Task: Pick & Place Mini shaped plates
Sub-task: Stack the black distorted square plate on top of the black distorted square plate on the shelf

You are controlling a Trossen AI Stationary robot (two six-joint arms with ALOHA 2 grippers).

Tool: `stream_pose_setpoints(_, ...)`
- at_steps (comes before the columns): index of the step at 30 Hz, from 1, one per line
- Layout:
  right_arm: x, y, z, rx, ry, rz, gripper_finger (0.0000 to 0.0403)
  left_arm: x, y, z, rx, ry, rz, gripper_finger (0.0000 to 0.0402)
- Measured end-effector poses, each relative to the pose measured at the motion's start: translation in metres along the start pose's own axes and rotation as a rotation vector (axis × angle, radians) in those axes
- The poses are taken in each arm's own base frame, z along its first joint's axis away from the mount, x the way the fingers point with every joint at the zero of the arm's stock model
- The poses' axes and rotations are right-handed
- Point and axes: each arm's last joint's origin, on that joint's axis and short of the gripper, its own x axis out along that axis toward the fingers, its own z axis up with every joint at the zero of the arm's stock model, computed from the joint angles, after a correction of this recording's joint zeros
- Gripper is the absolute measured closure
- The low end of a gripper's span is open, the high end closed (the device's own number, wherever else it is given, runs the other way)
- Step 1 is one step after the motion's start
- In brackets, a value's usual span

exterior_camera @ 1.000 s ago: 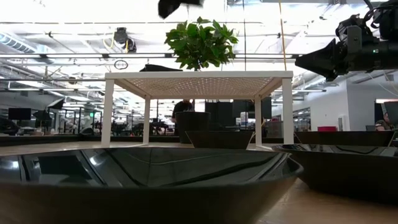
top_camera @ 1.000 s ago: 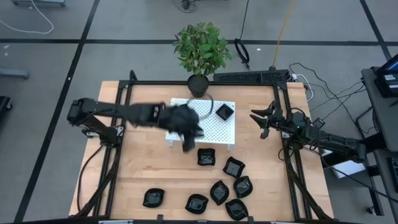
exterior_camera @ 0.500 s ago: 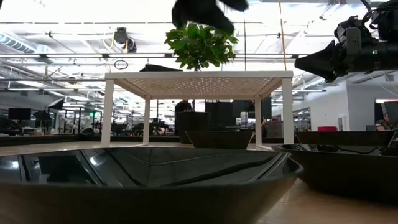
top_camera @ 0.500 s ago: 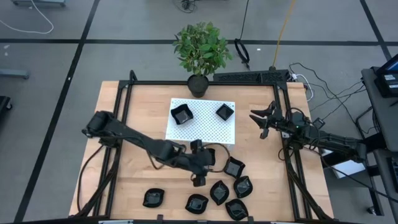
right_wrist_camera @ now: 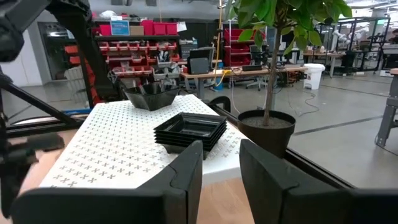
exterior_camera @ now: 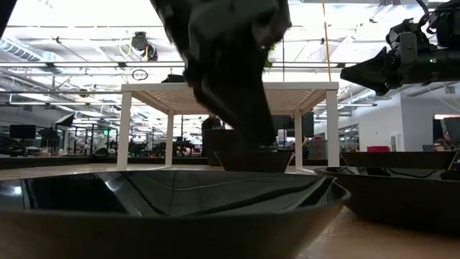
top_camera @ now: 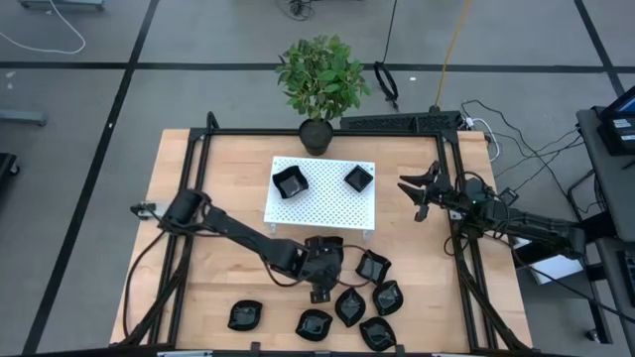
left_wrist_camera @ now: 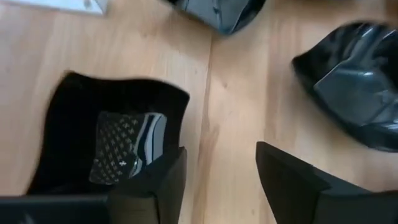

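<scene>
Reaching down | left gripper (left_wrist_camera: 217, 180) had swung from the white platform (top_camera: 322, 203) to a square plate (left_wrist_camera: 106, 140) on the table (top_camera: 218, 288), fingers spread astride its rim | one plate delivered beside a stack, next pick starting | right gripper (top_camera: 417, 193) idle, parted.

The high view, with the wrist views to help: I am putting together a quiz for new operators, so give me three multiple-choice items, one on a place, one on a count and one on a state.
1. Where is the left tool?
A. On the white platform
B. Beside the plant pot
C. Over the table, in front of the platform

2. In how many spots do plates lie on the platform?
A. Two
B. Four
C. None

3. How is the right tool?
A. Shut on a plate
B. Open and empty
C. Shut on nothing

Key: 1 C, its wrist view shows bare wood and a square plate under it. 2 A, one on each side of the far half. 3 B, its fingers stand apart with nothing between them.
</scene>
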Motion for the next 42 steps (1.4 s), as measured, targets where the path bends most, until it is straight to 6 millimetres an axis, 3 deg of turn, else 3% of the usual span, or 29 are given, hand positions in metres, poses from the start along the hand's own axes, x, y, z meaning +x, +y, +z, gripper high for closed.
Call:
stream_pose_setpoints(8,0.000,0.000,0.000,0.000,0.000,0.000,0.0309,0.020,0.008,-0.007,-0.029,0.061,0.028,0.0226)
stream_pose_setpoints(15,0.000,0.000,0.000,0.000,0.000,0.000,0.0308,0.010,0.012,-0.001,-0.003,0.051,-0.007,0.0227)
stream_pose_setpoints(20,0.000,0.000,0.000,0.000,0.000,0.000,0.0307,0.000,0.012,0.004,0.029,-0.019,0.100,0.0227)
stream_pose_setpoints(42,0.000,0.000,0.000,0.000,0.000,0.000,0.0308,0.018,0.024,-0.003,0.013,0.057,0.124,0.0227)
